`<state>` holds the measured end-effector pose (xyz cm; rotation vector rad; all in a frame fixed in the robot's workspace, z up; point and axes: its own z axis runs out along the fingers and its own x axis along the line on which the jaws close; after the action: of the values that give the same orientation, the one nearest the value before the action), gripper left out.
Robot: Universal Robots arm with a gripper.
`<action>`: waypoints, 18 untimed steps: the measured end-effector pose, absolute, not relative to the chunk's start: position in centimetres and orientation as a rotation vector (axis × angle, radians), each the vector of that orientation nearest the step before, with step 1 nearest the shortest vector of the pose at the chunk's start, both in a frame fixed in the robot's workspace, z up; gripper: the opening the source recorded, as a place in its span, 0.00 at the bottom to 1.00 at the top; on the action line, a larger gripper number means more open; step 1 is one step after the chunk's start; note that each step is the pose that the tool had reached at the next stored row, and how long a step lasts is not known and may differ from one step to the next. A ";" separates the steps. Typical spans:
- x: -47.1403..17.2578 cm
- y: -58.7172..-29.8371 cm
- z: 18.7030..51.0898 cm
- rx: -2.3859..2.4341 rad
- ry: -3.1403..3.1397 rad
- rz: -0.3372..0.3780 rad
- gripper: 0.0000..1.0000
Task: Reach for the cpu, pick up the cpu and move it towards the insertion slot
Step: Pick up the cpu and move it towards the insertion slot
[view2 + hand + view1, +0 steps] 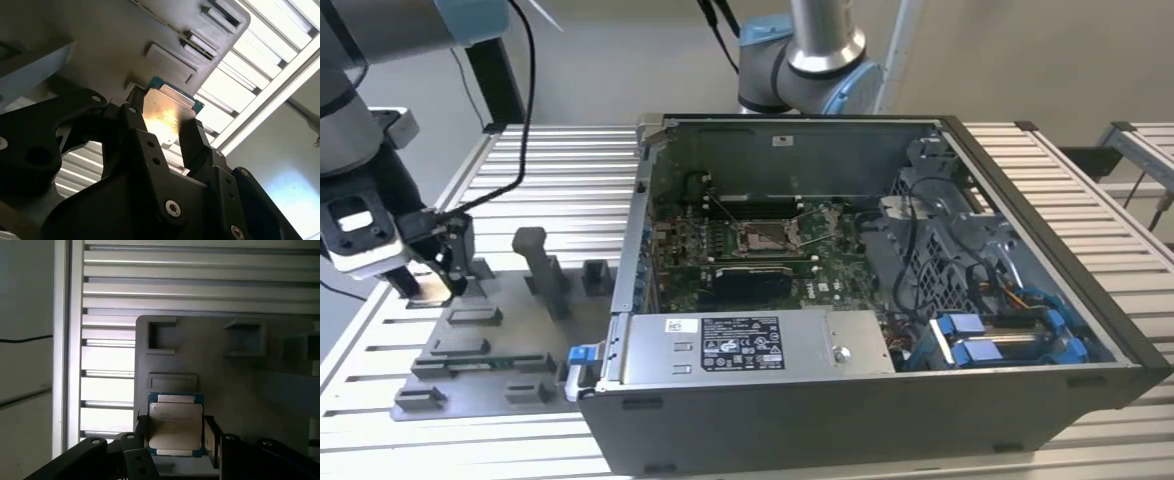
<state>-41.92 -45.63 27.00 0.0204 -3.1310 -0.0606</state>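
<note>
While clamped by two opposite edges between the black fingers (141, 427) of the gripper (176, 426), the cpu (176, 425) shows a silvery lid on a green-edged board in the first wrist view. Several lines of small dark print cross the lid. In the second wrist view the cpu (167, 117) reflects a warm glare, with a finger closed against each side. Behind it lies the grey fixture plate (235, 380) with rectangular pockets. The cpu hangs above that plate.

In the exterior view the gripper (430, 285) stands over the corner of the fixture plate (480, 350) at nine o'clock in the frame, on the slatted metal table (560, 190). The insertion slot (765, 237), a square metal-framed socket on green board, sits near the frame's centre inside the open computer case (854, 420). It is well apart from the cpu, toward three o'clock from the gripper. At six o'clock from the slot, the power supply (654, 350) carries a black label (740, 345) of dense white print. A second arm (801, 60) rises beyond the case at twelve o'clock.
</note>
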 end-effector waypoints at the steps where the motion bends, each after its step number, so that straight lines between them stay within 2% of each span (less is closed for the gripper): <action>1: -41.9 -45.6 27.4 0.020 -3.131 -0.061 0.00; 18: -41.9 -45.6 35.2 0.020 -3.131 -0.061 0.00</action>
<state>-41.92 -45.62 35.18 0.0203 -3.1310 -0.0606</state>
